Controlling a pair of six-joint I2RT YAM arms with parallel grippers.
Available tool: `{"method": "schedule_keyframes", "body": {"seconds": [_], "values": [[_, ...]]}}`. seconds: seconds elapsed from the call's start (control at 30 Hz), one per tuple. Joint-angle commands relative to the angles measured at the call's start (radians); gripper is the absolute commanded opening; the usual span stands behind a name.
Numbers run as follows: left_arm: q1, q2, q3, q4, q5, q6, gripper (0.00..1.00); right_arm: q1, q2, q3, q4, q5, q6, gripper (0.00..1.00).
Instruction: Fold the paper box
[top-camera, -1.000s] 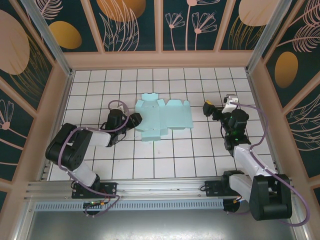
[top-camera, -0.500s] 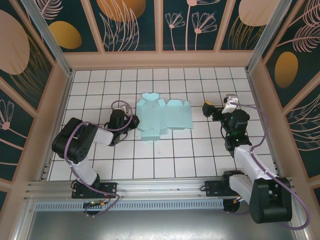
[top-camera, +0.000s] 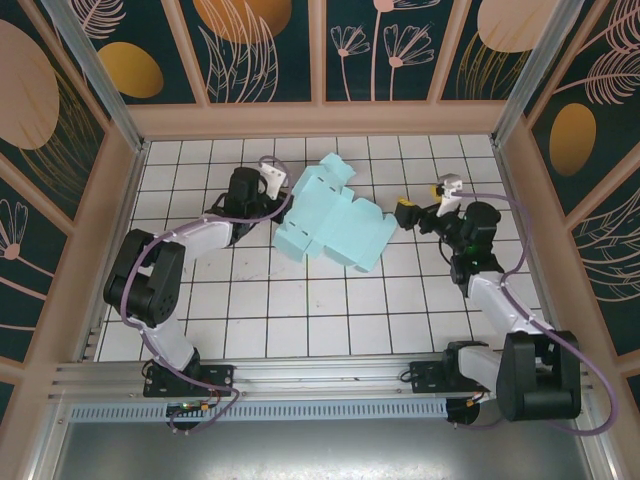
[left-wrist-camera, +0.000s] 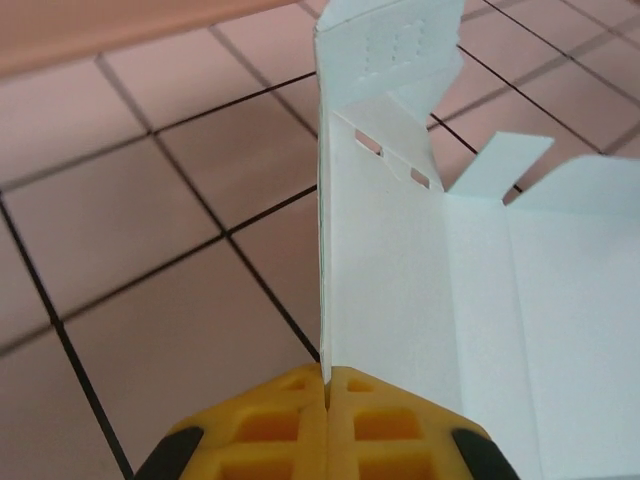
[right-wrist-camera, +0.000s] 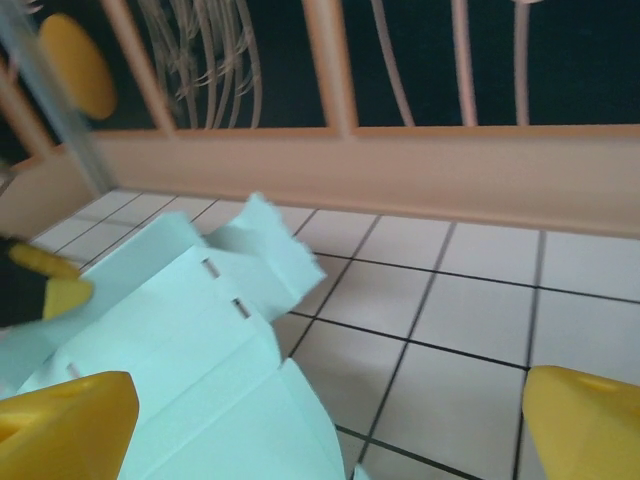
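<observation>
Left gripper (left-wrist-camera: 327, 385): pinched shut on ten o'clock edge of paper box (top-camera: 335, 225), lifting and turning the whole unfolded box
Right gripper (top-camera: 424, 202): wide open, empty, poised at three o'clock

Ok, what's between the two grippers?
The box, in the top view: left gripper shut on its left edge, open right gripper by its right corner.

Black-and-white arms (top-camera: 500, 305); purple cables (top-camera: 523, 250); yellow gripper fingers (right-wrist-camera: 62, 412).
</observation>
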Motion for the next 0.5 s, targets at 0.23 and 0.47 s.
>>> {"method": "schedule_keyframes", "body": {"seconds": [0.23,0.47], "values": [[-0.004,-0.032,0.138,-0.25,0.199,0.377,0.0,0.152,0.15,0.337,-0.295,-0.303,-0.557,0.99],[-0.004,-0.121,0.088,-0.238,0.26,0.43,0.0,0.255,0.426,0.754,-0.726,-0.353,-0.887,0.88]]}}
